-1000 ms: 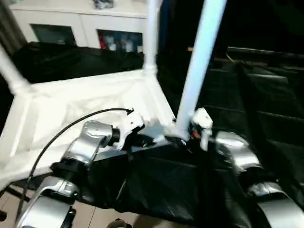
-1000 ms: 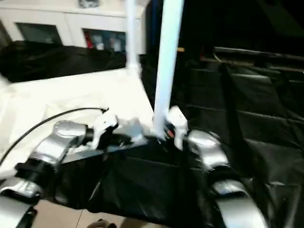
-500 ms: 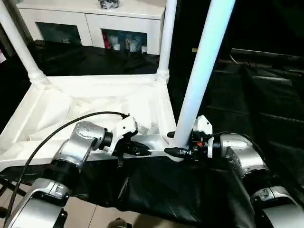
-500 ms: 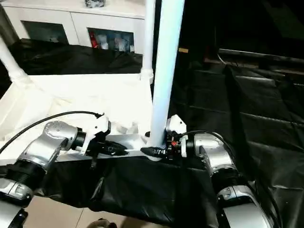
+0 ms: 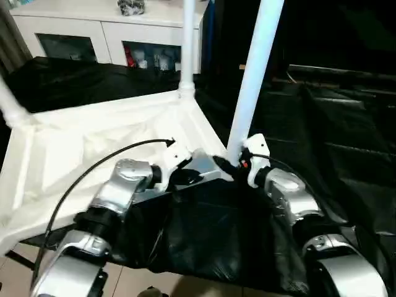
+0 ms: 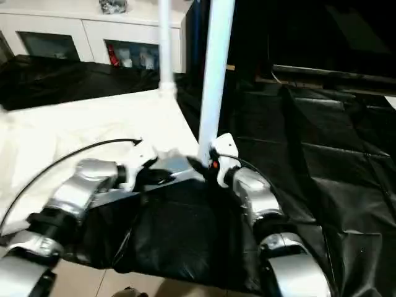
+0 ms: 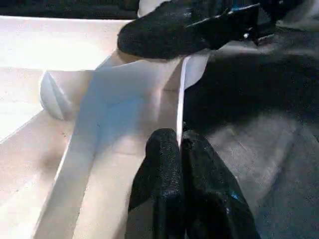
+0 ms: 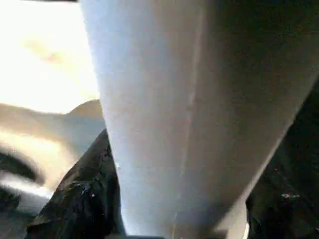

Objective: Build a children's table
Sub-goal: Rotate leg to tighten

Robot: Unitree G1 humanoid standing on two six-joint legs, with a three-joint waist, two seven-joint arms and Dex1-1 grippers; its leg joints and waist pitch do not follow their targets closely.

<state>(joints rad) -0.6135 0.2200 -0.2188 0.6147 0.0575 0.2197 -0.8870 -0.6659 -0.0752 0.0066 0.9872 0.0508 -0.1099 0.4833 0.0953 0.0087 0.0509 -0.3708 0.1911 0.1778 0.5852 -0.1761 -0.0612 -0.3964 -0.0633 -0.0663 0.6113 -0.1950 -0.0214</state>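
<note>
Risk was tilt: your right gripper (image 5: 230, 164) clasped the near leg (image 5: 253, 74) at centre frame, left gripper (image 7: 180, 149) pinched the tabletop (image 5: 74, 154) rim; uneven pressure could have cocked that leg in its socket.

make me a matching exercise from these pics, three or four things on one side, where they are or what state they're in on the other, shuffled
Things:
1. left gripper
2. right gripper
3. white plastic ribbed tabletop
4. white cabinet with glass-fronted doors

States or places:
A. lying underside up on the black sheet
B. around the base of the near white tube leg
C. at the back of the room
D. shut on the tabletop's thin near rim

Pairs: 1-D, 2-B, 3-A, 4-C
</note>
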